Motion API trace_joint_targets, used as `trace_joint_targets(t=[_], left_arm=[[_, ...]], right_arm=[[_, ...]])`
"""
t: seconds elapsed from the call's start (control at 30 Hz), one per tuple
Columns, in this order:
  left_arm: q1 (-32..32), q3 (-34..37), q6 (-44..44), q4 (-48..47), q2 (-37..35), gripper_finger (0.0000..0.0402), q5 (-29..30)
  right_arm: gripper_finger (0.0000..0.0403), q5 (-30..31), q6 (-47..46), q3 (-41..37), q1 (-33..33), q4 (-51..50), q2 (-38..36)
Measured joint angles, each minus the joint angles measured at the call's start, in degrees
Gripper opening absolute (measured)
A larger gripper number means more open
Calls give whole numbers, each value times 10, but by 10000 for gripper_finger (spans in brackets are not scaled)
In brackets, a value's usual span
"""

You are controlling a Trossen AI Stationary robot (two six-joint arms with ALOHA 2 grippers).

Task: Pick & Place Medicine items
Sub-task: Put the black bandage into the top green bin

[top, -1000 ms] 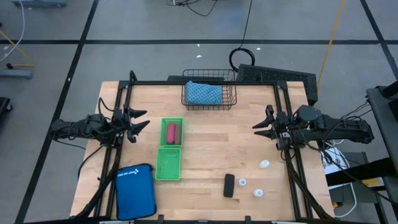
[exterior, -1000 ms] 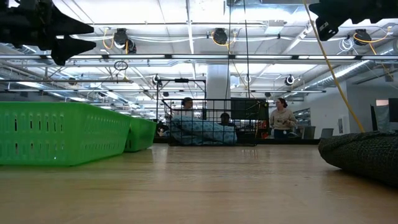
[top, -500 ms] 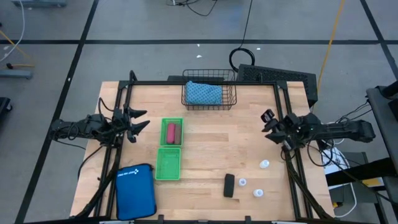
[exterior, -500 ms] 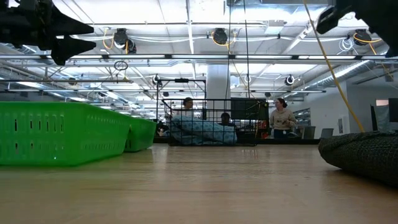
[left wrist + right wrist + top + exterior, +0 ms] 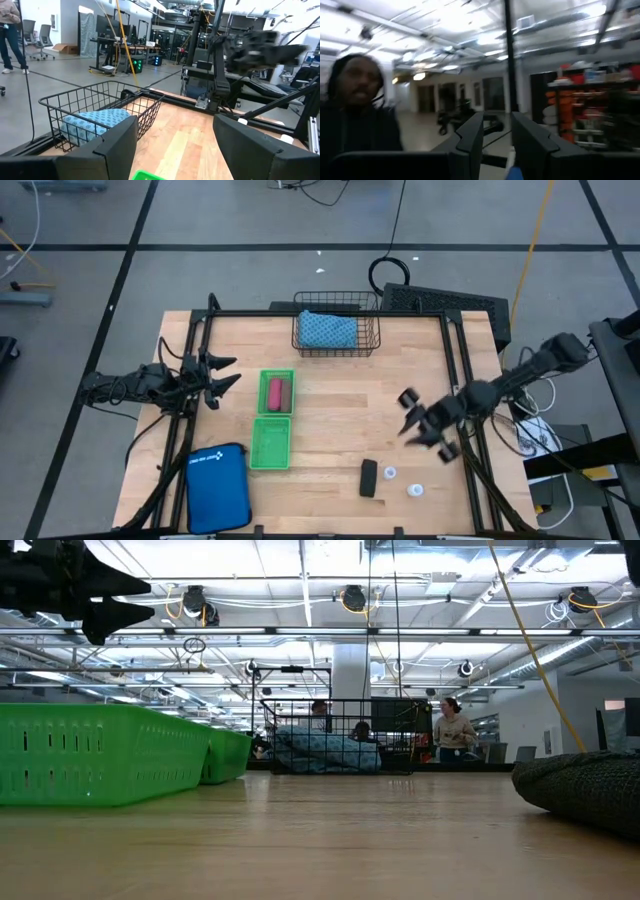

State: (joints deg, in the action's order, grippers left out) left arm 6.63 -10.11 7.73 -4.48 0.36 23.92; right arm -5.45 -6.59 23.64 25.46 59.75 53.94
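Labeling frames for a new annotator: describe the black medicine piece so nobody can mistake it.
Start at the wooden table and go to its near edge, right of the green trays. The black oblong piece lies flat there, beside two small white bottles. It is the only dark, elongated item in that cluster; its neighbours are tiny, white and round.
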Motion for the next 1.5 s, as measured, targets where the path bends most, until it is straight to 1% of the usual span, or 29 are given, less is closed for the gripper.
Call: trace_joint_targets(t=[0.13, 0.2, 0.4, 0.47, 0.53, 0.67, 0.8, 0.9, 1.0, 1.07, 1.17, 1.23, 1.33, 1.43, 1.5], left_arm=[[0, 0, 0, 0, 0, 269, 0], [0, 0, 0, 0, 0, 269, 0], [0, 0, 0, 0, 0, 269, 0], [0, 0, 0, 0, 0, 269, 0], [0, 0, 0, 0, 0, 269, 0], [0, 0, 0, 0, 0, 269, 0], [0, 0, 0, 0, 0, 269, 0], [0, 0, 0, 0, 0, 269, 0], [0, 0, 0, 0, 0, 269, 0], [0, 0, 0, 0, 0, 269, 0], [0, 0, 0, 0, 0, 269, 0], [0, 0, 0, 0, 0, 269, 0], [0, 0, 0, 0, 0, 269, 0], [0, 0, 0, 1, 0, 269, 0], [0, 0, 0, 0, 0, 269, 0]], right_arm=[[89, 26, 35, 104, 58, 0, 123], [89, 26, 48, 155, 76, 0, 179], [89, 27, 63, 300, 102, -1, 327], [94, 49, 55, 349, 104, -12, 367], [106, 83, 49, 400, 104, -68, 395], [153, 141, 39, 512, 103, -270, 442], [220, 174, 3, 628, 103, -463, 484], [264, 176, -22, 697, 103, -566, 514], [291, 179, -35, 732, 101, -622, 534], [297, 203, -33, 738, 99, -648, 538], [295, 247, -34, 738, 99, -711, 538], [289, 269, -41, 738, 99, -778, 538], [279, 290, -81, 738, 99, -895, 538], [272, 296, -138, 738, 98, -1020, 538], [269, 295, -182, 732, 98, -1080, 538]])
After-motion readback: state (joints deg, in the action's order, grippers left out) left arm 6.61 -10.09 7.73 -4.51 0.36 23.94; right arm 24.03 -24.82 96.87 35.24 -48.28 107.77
